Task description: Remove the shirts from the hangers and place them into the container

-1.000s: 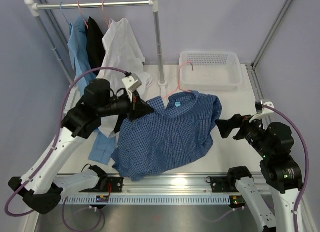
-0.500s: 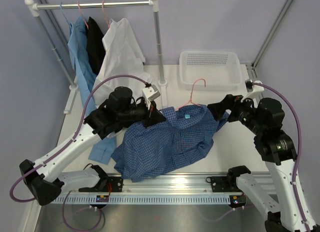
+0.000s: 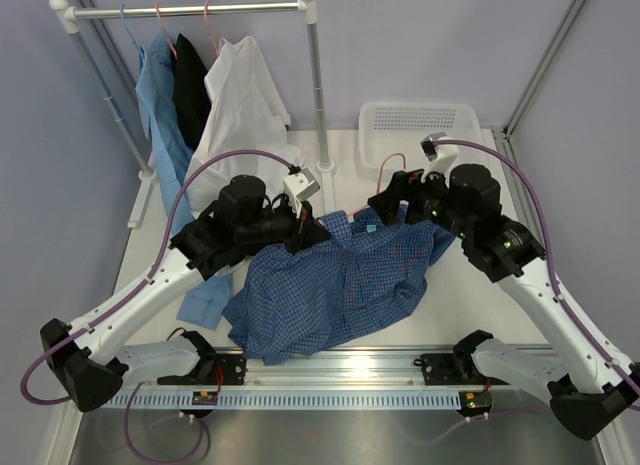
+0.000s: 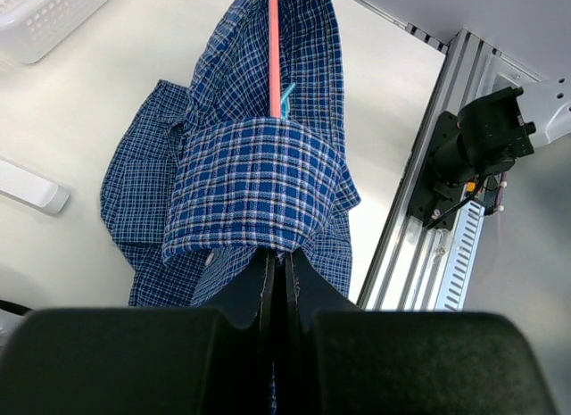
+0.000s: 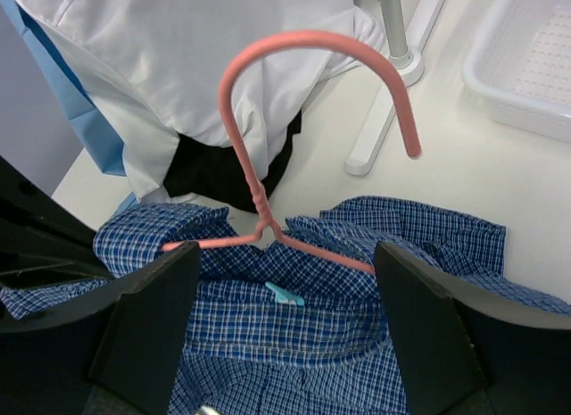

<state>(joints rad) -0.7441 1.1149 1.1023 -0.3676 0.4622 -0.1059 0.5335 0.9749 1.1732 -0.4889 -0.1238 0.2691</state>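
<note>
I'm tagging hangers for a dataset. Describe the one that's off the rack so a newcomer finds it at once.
On the white table, find the blue checked shirt crumpled in the middle. A thin pink wire hanger pokes out of its collar, hook clear of the cloth. Unlike the other hangers, which hang on the rack at far left, this one is off it.

The top external camera looks down from above and behind the arm bases over the table [image 3: 455, 295], from the clothes rack [image 3: 190, 10] at the far left to the container [image 3: 420, 109] at the far right. The left wrist camera sits close over the blue checked shirt [image 4: 254, 178], facing rightward across the table, while the right wrist camera looks from close by toward the far left over the pink hanger [image 5: 308, 37]. All three views share the shirt's collar and the hanger.
</note>
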